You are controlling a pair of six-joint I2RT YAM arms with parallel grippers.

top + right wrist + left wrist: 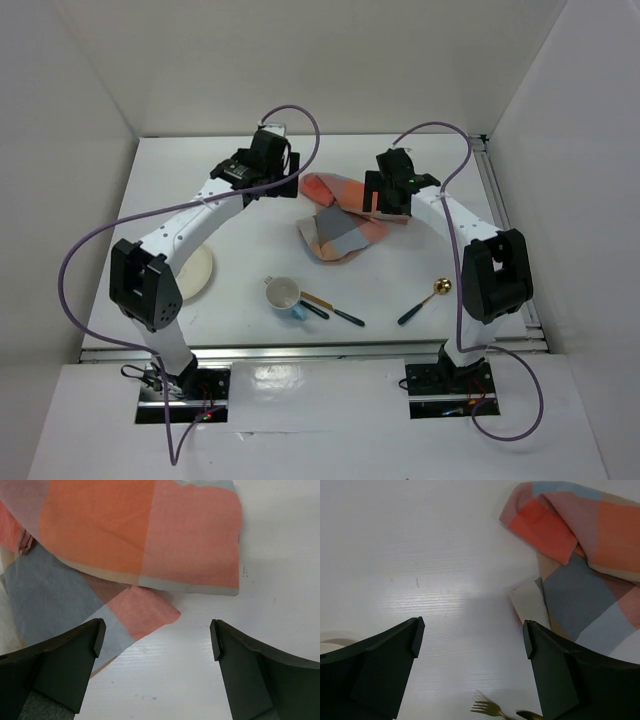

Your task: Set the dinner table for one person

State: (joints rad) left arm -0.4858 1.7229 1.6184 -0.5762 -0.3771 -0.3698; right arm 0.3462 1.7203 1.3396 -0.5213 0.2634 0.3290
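Observation:
The white dinner table [250,235] holds a crumpled orange, pink and grey checked cloth mat [340,218] at its middle back. My left gripper [278,182] hovers open and empty just left of the mat; its view shows bare tabletop between the jaws [470,625], the mat [585,565] to the right and a gold fork's tines [489,709] at the bottom. My right gripper [388,200] hovers open and empty over the mat's right edge; in its view [156,625] the mat [130,545] lies above and to the left.
A cream plate [197,272] lies at the left, partly under my left arm. A blue cup with a white inside [284,296] stands at the front middle, with a dark-handled fork and knife [332,310] beside it. A gold spoon [438,290] lies at the front right.

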